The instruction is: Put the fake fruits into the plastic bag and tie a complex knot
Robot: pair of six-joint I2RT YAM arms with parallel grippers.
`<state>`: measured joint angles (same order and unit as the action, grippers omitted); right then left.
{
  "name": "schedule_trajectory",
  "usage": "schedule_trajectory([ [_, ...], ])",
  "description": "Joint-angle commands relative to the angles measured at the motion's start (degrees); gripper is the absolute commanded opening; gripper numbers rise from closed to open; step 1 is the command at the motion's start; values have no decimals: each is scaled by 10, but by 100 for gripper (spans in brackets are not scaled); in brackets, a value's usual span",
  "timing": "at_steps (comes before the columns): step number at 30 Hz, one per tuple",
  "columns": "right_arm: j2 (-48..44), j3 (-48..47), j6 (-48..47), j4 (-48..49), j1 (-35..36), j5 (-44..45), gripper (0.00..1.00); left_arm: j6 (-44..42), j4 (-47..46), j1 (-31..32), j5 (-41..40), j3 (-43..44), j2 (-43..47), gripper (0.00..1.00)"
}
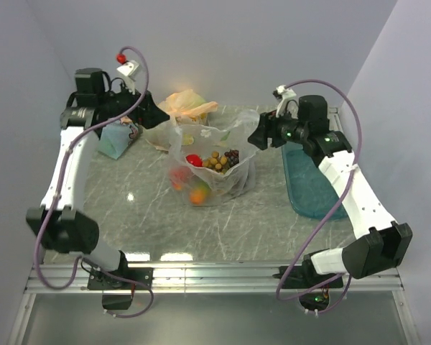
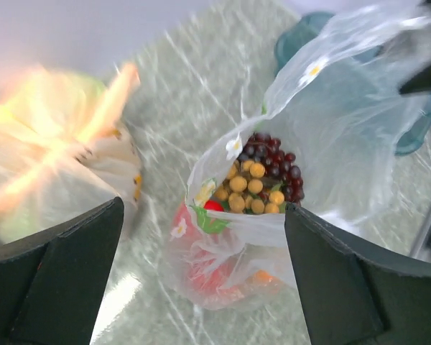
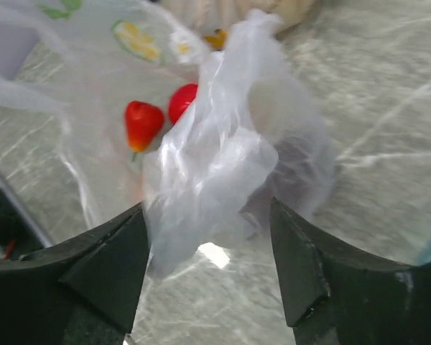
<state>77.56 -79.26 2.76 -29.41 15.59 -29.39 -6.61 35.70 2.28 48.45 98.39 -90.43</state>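
The clear plastic bag (image 1: 226, 180) stands mid-table, its mouth open upward. Inside are fake fruits: yellow grapes (image 1: 217, 162), purple grapes (image 1: 232, 155), a red fruit (image 1: 194, 160) and an orange one (image 1: 199, 195). My left gripper (image 1: 156, 115) is open above the bag's back-left handle. In the left wrist view it (image 2: 201, 287) is open above the bag (image 2: 330, 129) and the grapes (image 2: 253, 188). My right gripper (image 1: 258, 136) is open at the bag's right rim. In the right wrist view it (image 3: 208, 266) straddles a bunched clear handle (image 3: 215, 165) beside a red strawberry (image 3: 142, 122). No knot is in view.
An orange-yellow bag (image 1: 190, 104) lies behind the clear bag and shows blurred in the left wrist view (image 2: 50, 144). A light blue bag (image 1: 115, 140) sits at the back left. A teal tray (image 1: 309, 183) lies at the right. Walls close in at the left, back and right.
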Motion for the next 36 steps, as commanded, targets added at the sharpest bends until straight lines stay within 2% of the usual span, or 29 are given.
schedule_trajectory([
  [1, -32, -45, -46, -10, -28, 10, 74, 5, -51, -7, 20, -45, 68, 99],
  [6, -3, -84, -41, 8, -44, -20, 78, -16, -116, -18, 114, -145, 156, 99],
  [10, 27, -106, -37, 35, -43, -51, 79, -50, -160, -4, 127, -201, 186, 99],
  [13, 65, -147, -29, 26, -43, -79, 78, -78, -179, 22, 108, -216, 186, 99],
  [18, 93, -172, -36, -15, -43, -109, 77, -111, -273, 58, 42, -277, 206, 99],
  [23, 71, -149, -41, -25, -43, -128, 79, -121, -324, 69, 46, -302, 214, 99],
  [28, 39, -99, -33, 32, -43, -130, 83, -108, -343, 86, 67, -302, 192, 99],
  [34, 28, -111, -31, 60, -51, -154, 86, -95, -344, 105, 80, -297, 170, 99],
  [36, -3, -73, -47, 103, -62, -171, 89, -100, -334, 111, 82, -293, 163, 99],
])
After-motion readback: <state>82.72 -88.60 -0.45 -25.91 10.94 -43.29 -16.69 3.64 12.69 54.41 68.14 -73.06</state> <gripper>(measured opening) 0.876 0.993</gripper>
